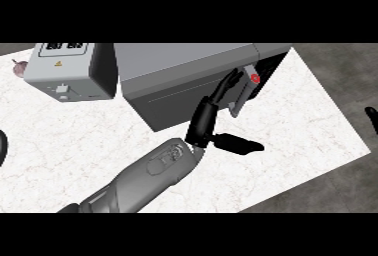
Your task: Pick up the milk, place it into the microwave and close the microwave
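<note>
1. The table [310, 125], white and marbled, fills most of the view at a tilt.
2. The microwave [184, 70], a grey box, stands on the table at upper centre, its door shut.
3. A white appliance [63, 70] stands just left of the microwave.
4. A grey forearm [140, 177] comes in from the lower edge, left of centre, to a black hand [203, 122]; which hand it is I cannot tell.
5. Its fingers [227, 87] are nearly straight and close together, resting against the microwave's front; the thumb [238, 143] juts apart.
6. The microwave's door handle, grey with a red spot, is beside the fingertips; the milk is not in view.
7. Dark fingertips [371, 119] show at the right edge.
</note>
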Robot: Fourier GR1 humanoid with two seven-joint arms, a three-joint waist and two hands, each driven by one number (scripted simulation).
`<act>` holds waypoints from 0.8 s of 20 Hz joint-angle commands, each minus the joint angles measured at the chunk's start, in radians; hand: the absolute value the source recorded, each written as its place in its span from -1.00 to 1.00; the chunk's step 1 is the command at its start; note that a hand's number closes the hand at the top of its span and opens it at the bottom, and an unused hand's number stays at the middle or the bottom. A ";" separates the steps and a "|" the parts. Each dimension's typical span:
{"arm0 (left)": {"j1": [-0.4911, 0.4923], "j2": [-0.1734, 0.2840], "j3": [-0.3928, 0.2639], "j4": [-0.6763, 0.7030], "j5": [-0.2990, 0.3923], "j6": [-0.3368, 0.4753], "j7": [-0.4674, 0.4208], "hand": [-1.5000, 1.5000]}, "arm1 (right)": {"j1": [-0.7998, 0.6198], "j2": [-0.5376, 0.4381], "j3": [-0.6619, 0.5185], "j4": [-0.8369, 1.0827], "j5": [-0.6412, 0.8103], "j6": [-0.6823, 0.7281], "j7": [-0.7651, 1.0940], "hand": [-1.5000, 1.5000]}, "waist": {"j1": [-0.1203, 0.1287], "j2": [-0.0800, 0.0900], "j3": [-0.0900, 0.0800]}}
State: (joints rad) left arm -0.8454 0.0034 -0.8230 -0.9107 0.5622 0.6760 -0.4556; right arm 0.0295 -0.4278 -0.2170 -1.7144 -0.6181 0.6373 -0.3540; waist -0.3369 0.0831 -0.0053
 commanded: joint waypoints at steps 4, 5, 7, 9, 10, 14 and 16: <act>-0.067 -0.003 0.017 0.062 0.056 0.010 -0.035 -1.00 | -0.041 -0.030 -0.003 0.007 -0.051 0.005 0.035 -1.00 | -0.020 0.010 0.001; -0.074 -0.003 0.017 0.061 0.062 0.017 -0.042 -1.00 | -0.041 -0.024 0.001 0.007 -0.059 0.005 0.035 -1.00 | -0.025 0.009 0.001; -0.072 -0.003 0.011 0.062 0.079 0.025 -0.048 -1.00 | -0.047 -0.052 -0.005 0.004 -0.064 0.011 0.054 -1.00 | -0.038 0.007 0.000; -0.072 -0.003 0.006 0.066 0.092 0.022 -0.063 -1.00 | -0.059 -0.052 -0.005 0.013 -0.076 0.004 0.060 -1.00 | -0.033 0.011 0.001; -0.087 -0.003 0.013 0.076 0.097 0.027 -0.062 -1.00 | -0.067 -0.065 -0.012 0.013 -0.081 0.003 0.068 -1.00 | -0.028 0.007 0.001; -0.083 -0.003 0.000 0.083 0.115 0.030 -0.101 -1.00 | -0.085 -0.076 -0.023 0.027 -0.106 -0.001 0.077 -1.00 | -0.034 0.013 0.002; -0.081 -0.003 -0.001 0.088 0.129 0.033 -0.109 -1.00 | -0.091 -0.078 -0.020 0.025 -0.117 -0.005 0.086 -1.00 | -0.042 0.014 0.001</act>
State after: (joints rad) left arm -0.8606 0.0120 -0.8560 -0.8696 0.6571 0.7054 -0.5822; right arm -0.0436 -0.4958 -0.2344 -1.6965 -0.7147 0.6360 -0.2811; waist -0.3691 0.0888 -0.0051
